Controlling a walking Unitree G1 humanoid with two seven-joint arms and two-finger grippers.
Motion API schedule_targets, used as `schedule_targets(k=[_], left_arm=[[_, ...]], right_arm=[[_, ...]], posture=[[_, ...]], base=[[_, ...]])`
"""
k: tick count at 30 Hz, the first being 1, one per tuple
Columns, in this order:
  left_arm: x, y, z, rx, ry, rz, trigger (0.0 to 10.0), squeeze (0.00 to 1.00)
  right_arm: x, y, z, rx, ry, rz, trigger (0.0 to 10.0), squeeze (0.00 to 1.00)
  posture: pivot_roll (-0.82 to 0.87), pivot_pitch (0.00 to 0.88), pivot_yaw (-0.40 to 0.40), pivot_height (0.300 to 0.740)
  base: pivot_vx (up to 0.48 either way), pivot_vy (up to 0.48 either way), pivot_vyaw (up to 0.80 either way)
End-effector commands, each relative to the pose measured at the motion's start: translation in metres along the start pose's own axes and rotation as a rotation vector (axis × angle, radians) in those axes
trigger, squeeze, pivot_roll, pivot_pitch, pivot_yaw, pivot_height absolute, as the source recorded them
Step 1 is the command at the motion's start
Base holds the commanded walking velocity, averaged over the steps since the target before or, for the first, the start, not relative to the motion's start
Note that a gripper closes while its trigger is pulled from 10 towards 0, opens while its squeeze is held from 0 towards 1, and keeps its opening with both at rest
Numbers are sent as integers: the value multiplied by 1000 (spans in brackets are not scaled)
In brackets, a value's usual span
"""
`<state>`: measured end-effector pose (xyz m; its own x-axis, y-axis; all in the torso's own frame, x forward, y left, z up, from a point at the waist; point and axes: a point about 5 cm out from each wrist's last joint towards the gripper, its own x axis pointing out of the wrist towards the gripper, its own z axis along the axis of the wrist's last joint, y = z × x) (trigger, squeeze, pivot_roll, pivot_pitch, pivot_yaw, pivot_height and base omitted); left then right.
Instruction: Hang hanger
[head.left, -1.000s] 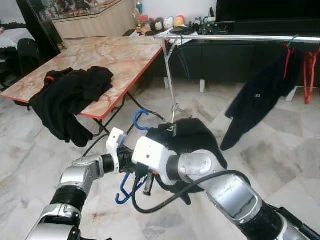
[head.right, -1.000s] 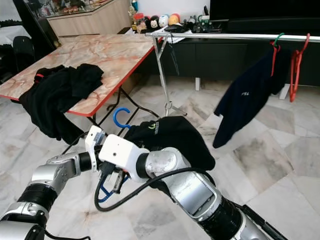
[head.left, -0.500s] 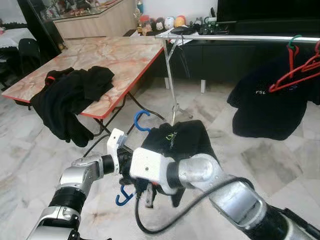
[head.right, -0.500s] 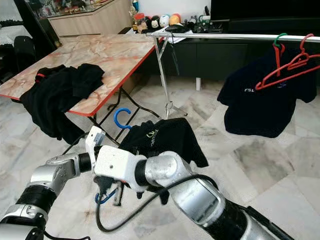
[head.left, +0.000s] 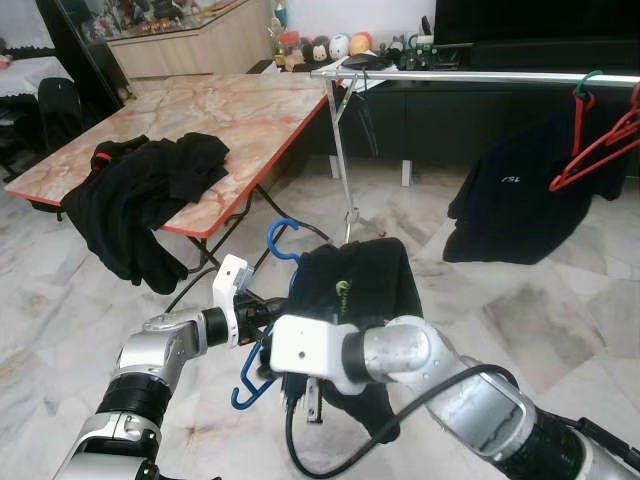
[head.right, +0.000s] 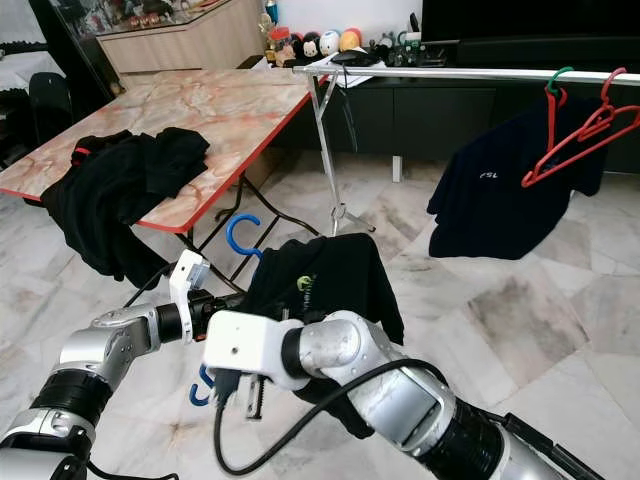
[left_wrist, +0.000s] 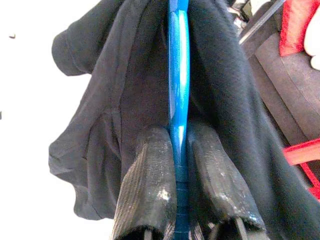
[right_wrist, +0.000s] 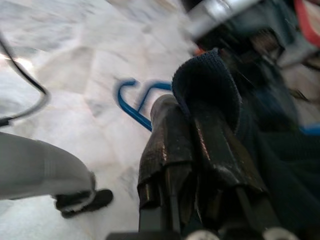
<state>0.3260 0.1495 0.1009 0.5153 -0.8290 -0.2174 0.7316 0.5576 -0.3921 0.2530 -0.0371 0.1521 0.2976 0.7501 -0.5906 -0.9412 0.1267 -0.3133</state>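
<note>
The robot holds a blue hanger (head.left: 262, 352) low in front of itself, above the marble floor (head.left: 560, 310), with a black shirt (head.left: 352, 290) draped over it. The hanger's blue hook (head.left: 281, 236) pokes up beside the shirt's collar.

The left gripper (left_wrist: 177, 165) has its jaws pinched tight on the hanger's thin blue bar, one black finger (left_wrist: 145, 185) on each side, with the shirt's folds hanging around them. The right gripper (right_wrist: 192, 135) reaches across from the other side, and its jaws are pressed together on a fold of the shirt's dark cloth, down near the hanger's lower blue curve.

Beyond them, a metal clothes rail (head.left: 470, 75) runs across the room on a thin stand. At its far right end a dark shirt (head.left: 515, 205) hangs from a red hanger, and a second, bare red hanger (head.left: 595, 150) sits tilted beside it. To the left stands a marble-topped table (head.left: 220, 120) with a heap of black clothes (head.left: 140, 195) spilling over its near edge.
</note>
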Motion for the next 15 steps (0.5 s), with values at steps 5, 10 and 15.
schedule_targets(k=[5, 10, 15], left_arm=[[-6, 1, 12, 15, -59, 8, 10000, 0], [-6, 0, 12, 11, -65, 9, 10000, 0], [-6, 0, 12, 11, -67, 8, 10000, 0]], right_arm=[[-1, -6, 3, -14, -6, -29, 10000, 0], [-2, -11, -6, -3, 27, -56, 10000, 0], [-2, -12, -8, -5, 36, -63, 10000, 0]], posture=[[-145, 13, 229, 740], [-145, 14, 230, 740], [-145, 15, 230, 740]], base=[[0, 0, 0], [0, 0, 0], [0, 0, 0]])
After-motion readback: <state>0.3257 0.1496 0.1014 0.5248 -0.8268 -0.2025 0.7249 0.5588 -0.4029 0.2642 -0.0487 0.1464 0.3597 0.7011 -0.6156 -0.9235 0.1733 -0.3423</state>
